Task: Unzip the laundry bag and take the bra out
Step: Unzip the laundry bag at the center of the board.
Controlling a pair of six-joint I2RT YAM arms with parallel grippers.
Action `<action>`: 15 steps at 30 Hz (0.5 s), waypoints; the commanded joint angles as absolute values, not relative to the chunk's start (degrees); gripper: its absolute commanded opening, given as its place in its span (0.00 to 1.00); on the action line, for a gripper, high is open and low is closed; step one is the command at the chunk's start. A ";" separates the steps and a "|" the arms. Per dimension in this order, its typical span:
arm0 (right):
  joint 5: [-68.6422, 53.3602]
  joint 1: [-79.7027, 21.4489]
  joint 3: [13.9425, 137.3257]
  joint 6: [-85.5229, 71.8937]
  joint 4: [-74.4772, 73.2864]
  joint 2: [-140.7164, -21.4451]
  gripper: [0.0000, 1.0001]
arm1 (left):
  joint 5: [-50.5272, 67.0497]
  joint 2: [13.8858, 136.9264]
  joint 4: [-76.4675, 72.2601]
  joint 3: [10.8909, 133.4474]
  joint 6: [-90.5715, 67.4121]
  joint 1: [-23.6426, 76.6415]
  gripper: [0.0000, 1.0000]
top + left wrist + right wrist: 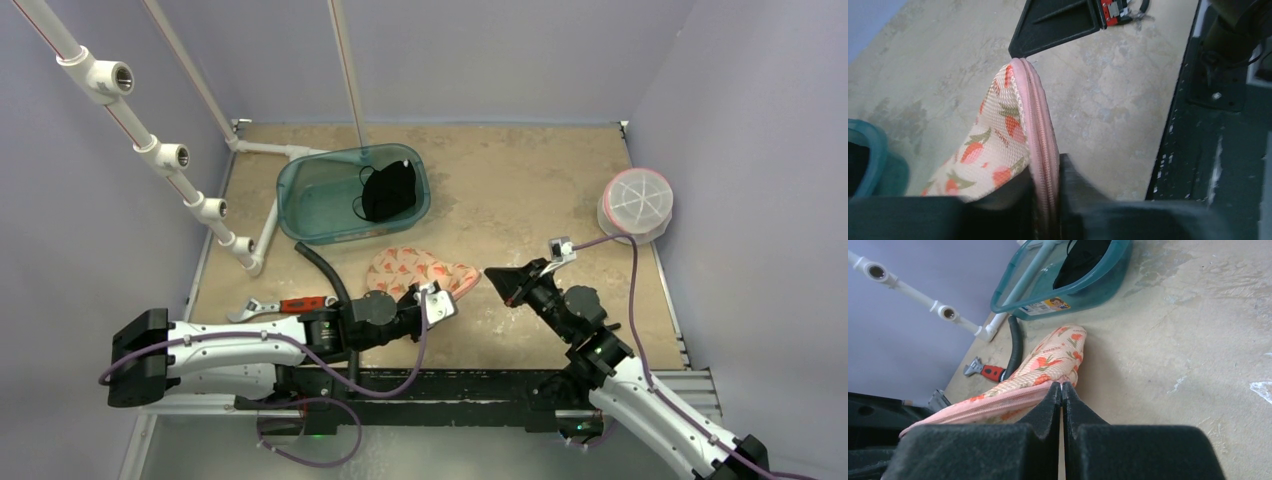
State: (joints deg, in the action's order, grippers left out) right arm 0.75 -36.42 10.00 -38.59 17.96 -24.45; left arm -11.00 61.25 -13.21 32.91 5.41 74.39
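Observation:
The laundry bag (pixel 415 268), mesh with a strawberry print and a pink zip (pixel 1035 110), is held up over the table between the two arms. My left gripper (pixel 432 300) is shut on the bag's zipped edge (pixel 1045 170), the pink zip running between its fingers. My right gripper (pixel 497 279) is shut at the bag's pointed right end (pixel 1062 385), with a small pale sliver at the zip's end pinched between its tips. From what shows of the zip (pixel 993 400), it is closed. The bra is hidden.
A teal tub (pixel 310 200) holding a black garment (pixel 388 192) stands behind the bag. A black hose (pixel 325 268) and a red-handled wrench (pixel 285 306) lie to the left. A round white container (pixel 636 205) sits at the right wall. White pipes (pixel 170 155) run along the left.

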 commanded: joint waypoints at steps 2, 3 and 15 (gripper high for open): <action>2.35 -36.13 10.04 -36.72 19.77 -24.28 0.00 | -16.03 60.35 -12.14 35.30 3.95 74.56 0.53; 2.29 -36.12 10.17 -36.38 19.51 -24.17 0.00 | -17.40 60.52 -11.32 35.79 3.13 74.53 0.62; 0.09 -36.12 10.81 -35.22 18.34 -23.29 0.00 | -16.35 63.99 -8.58 45.30 -3.68 74.53 0.89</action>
State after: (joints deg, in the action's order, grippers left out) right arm 0.54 -36.32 10.00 -36.42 16.71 -23.83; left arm -17.37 60.73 -8.19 37.91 0.16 74.39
